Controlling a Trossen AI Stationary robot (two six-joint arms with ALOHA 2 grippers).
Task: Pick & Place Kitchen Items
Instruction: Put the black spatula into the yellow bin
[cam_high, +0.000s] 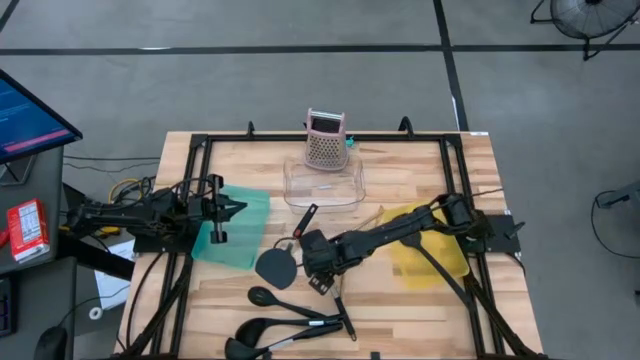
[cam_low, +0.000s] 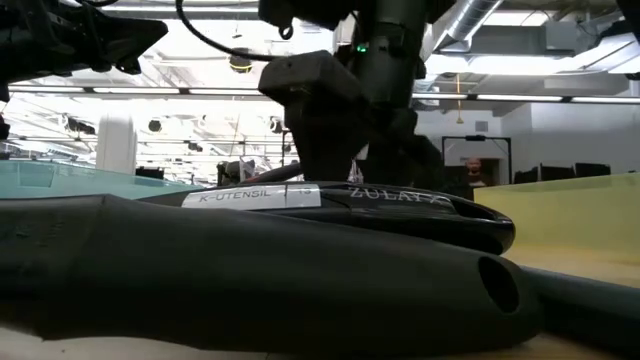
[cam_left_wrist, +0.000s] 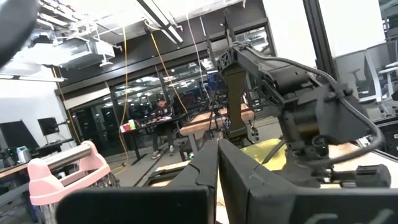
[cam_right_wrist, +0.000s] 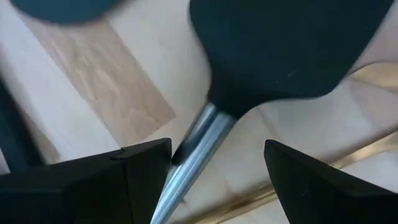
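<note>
Right gripper (cam_right_wrist: 217, 165) open wide astride a utensil's metal shank; left gripper (cam_high: 238, 208) shut, empty, over the teal mat (cam_high: 250, 228).

Only the right wrist view shows the shank (cam_right_wrist: 196, 149) between the fingers, joined to a matte black head (cam_right_wrist: 286, 43). The high view shows four black utensils (cam_high: 285, 325) on the wooden table (cam_high: 420, 310), one round spatula (cam_high: 277, 266), one pink grater (cam_high: 326, 138).

Black utensils (cam_high: 285, 322) flat; seemingly clustered
</note>
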